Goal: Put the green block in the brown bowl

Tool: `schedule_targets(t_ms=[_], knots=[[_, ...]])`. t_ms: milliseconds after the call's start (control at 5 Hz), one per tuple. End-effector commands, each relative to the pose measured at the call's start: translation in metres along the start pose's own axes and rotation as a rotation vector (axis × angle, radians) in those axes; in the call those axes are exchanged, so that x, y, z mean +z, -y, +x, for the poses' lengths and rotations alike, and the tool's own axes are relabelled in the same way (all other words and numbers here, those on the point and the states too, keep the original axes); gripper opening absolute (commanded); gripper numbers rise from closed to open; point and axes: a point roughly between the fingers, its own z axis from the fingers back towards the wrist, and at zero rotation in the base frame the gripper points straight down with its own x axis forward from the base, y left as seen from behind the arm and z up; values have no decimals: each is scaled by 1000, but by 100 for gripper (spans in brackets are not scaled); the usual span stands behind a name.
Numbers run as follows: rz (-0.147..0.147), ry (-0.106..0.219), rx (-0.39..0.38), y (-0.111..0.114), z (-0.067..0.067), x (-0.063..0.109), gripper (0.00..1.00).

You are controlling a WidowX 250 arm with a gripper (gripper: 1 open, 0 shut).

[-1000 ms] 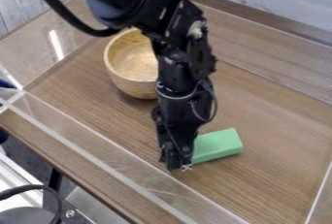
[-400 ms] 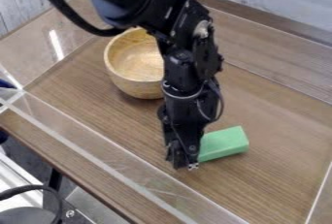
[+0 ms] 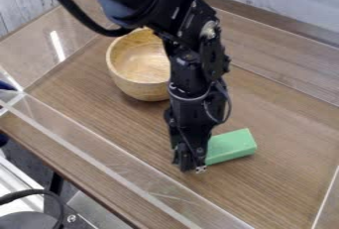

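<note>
Brown wood-grain tabletop point(image 3: 113, 126), smooth-surfaced, bordered by a clear, straight-edged strip point(image 3: 99, 154) at the near side. Matte mint-green rectangular block point(image 3: 233, 146) lies flat on it, partly hidden by the black end effector point(image 3: 189, 159). End effector shut; whether it has hold of the block cannot be told. Farther back, the round, light-brown wooden bowl point(image 3: 137, 64) stands upright, partly behind the arm.

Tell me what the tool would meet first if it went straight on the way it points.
The tool points down, so probably the wooden tabletop first, just beside the green block; from this single view the remaining gap is unclear.
</note>
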Motion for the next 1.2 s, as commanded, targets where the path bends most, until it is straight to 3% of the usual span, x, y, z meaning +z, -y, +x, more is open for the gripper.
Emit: schedule_targets(t_ms=[0, 600, 1000], knots=[[26, 48, -2, -7, 13, 10, 0], [11, 52, 3, -9, 14, 8, 0], [27, 62, 39, -15, 15, 24, 0]])
